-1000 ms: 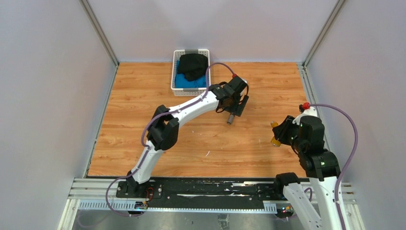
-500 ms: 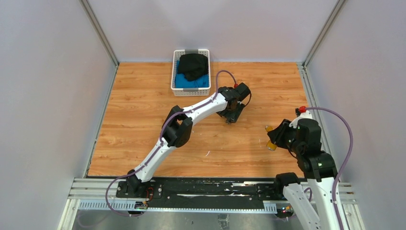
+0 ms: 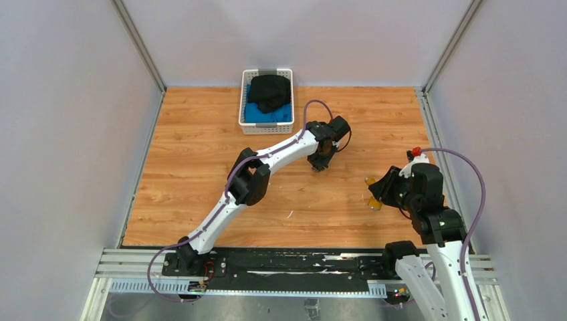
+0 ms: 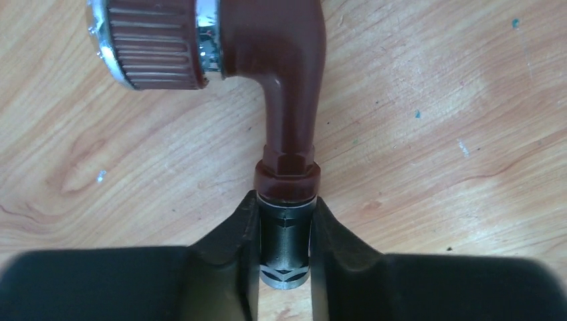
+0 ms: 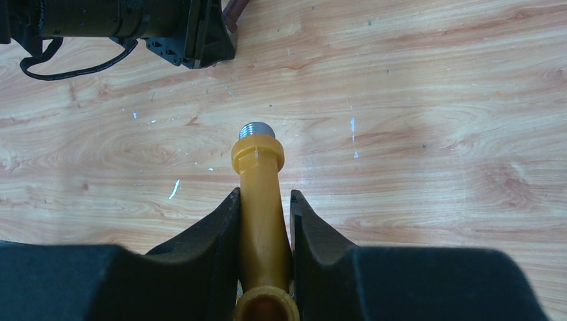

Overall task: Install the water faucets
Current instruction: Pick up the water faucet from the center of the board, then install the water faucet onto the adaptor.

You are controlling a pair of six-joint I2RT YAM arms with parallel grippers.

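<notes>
**A:** Where was the dark reddish-brown metal faucet [image 4: 291, 80]?

**B:** As far as I could judge, it lay on the wooden surface [image 3: 200, 167]. It was nearer the arms than the white plastic basket [image 3: 266, 127] and off to the basket's right.

**A:** And the left end effector [image 4: 285, 207]?

**B:** It was clamped on the faucet's dark grey end, with one finger on each side. The stem's long axis lay flat along the surface, crosswise to the fingers. The body then bent at an elbow toward the left of the wrist view and ended in a ribbed round knob [image 4: 150, 43].

**A:** So the left arm had that one. What about the other?

**B:** The brass-yellow metal faucet [image 5: 259, 160] sat in the right end effector [image 5: 264, 195], which was closed on its stem. I judged it was held clear of the surface, toward the right side and well apart from the brown one. Its long axis also ran across the fingers. The silvery threaded end [image 5: 257, 129] stuck out on one side, roughly toward the left arm, and the open round mouth on the other.

**A:** What did the next move depend on?

**B:** Probably on aim. Each faucet was held crosswise to its fingers, so turning the wrist would steer its end. I saw no socket to receive either faucet, so I couldn't tell where they were meant to go.
</notes>
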